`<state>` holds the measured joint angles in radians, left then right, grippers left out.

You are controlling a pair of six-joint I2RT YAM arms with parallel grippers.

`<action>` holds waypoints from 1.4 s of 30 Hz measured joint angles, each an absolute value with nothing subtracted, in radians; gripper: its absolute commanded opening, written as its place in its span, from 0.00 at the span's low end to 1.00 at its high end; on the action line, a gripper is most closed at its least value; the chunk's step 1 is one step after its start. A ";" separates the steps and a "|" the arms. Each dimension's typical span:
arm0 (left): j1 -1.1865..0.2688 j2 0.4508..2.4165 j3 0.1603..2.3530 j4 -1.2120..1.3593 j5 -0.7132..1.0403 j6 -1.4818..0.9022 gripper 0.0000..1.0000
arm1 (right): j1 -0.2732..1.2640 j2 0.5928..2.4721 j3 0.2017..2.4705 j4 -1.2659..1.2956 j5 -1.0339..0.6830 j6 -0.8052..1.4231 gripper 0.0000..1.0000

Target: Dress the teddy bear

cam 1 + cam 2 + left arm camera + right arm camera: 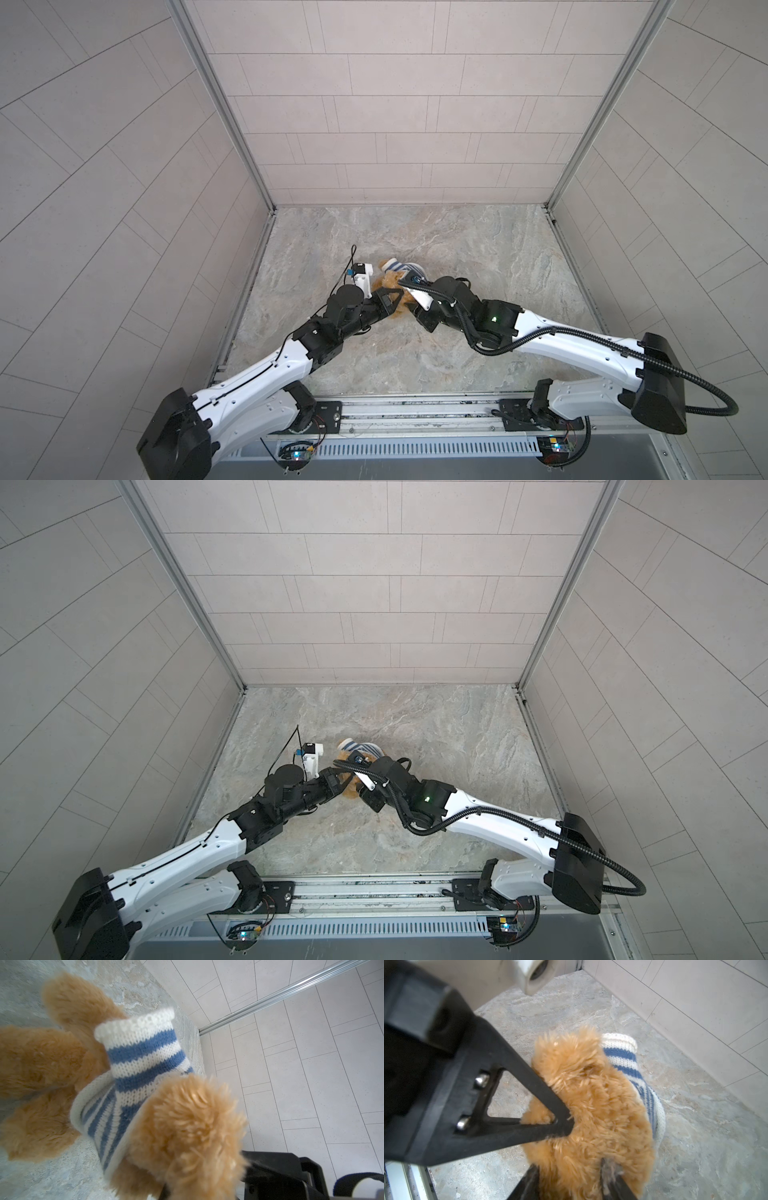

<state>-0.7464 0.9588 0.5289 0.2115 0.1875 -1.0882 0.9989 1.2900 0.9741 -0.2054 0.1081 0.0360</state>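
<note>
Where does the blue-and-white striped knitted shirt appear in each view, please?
Top view: striped shirt near the picture's centre.
Top view: same place.
Left wrist: mid-picture, among the fur.
Right wrist: behind the fur.
Shared landmark: the fluffy golden-brown teddy bear touching it.

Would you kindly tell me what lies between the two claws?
The teddy bear: in the right wrist view its fur fills the stretch from the left claw to the right claw.
</note>
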 measured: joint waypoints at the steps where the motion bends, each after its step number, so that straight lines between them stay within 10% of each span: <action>1: -0.746 0.958 0.529 0.211 0.185 -1.090 0.00 | 1.000 1.293 0.974 -0.204 0.114 0.032 0.35; 8: -0.744 0.939 0.518 0.201 0.166 -1.100 0.16 | 1.010 1.306 0.974 -0.179 0.128 0.009 0.00; 15: -0.737 0.888 0.515 0.167 0.172 -1.037 0.56 | 0.998 1.295 0.914 -0.163 0.130 -0.026 0.00; 29: -0.679 0.785 0.540 -0.004 0.240 -0.789 0.70 | 0.996 1.148 0.786 -0.161 0.019 -0.115 0.00; 34: -0.689 0.852 0.572 -0.004 0.301 -0.739 0.61 | 0.996 1.148 0.786 -0.161 0.004 -0.139 0.00; 42: -0.741 0.958 0.606 0.009 0.321 -0.701 0.11 | 0.995 1.148 0.786 -0.168 0.009 -0.165 0.00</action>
